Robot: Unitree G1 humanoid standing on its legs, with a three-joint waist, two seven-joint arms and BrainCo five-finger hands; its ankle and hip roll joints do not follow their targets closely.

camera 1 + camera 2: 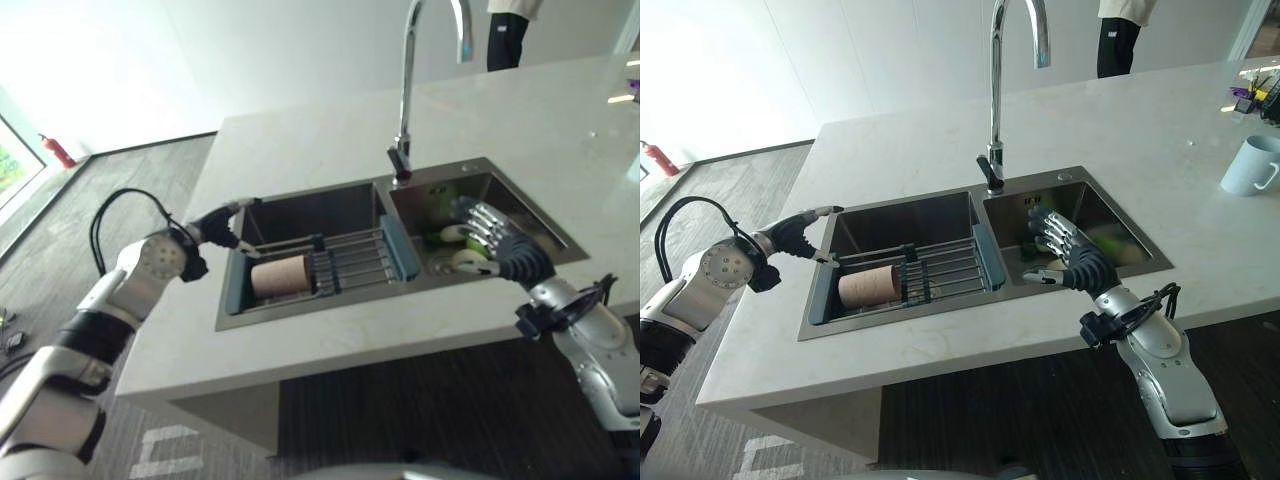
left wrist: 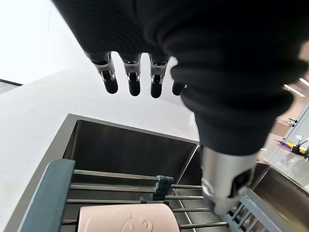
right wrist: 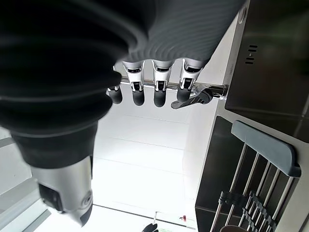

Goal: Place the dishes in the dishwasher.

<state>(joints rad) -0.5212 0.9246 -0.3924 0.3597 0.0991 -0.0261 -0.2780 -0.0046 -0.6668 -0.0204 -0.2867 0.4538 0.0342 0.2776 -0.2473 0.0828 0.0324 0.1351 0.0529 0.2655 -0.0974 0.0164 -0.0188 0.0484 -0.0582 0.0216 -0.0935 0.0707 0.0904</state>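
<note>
Left eye view: shows a brown cup (image 1: 280, 276) lying on its side on the rack (image 1: 355, 255) across the left basin of the sink (image 1: 300, 322), long axis running left to right. Puts the left hand (image 1: 222, 222) over the sink's left rim, fingers straight and loose, holding nothing, with the cup just to its right, nearer and lower. Places the right hand (image 1: 490, 235) over the right basin, fingers spread wide and empty, directly above a few pale and green dishes (image 1: 465, 258), half hidden.

Right eye view: confirms the left hand as the nearer one to the cup; adds a mug (image 1: 1250, 165) far right on the counter, well apart.

Left wrist view: looks past straight fingers (image 2: 130, 82) down at cup and rack.

Right wrist view: shows fingers (image 3: 159, 94) extended, nothing between them.
</note>
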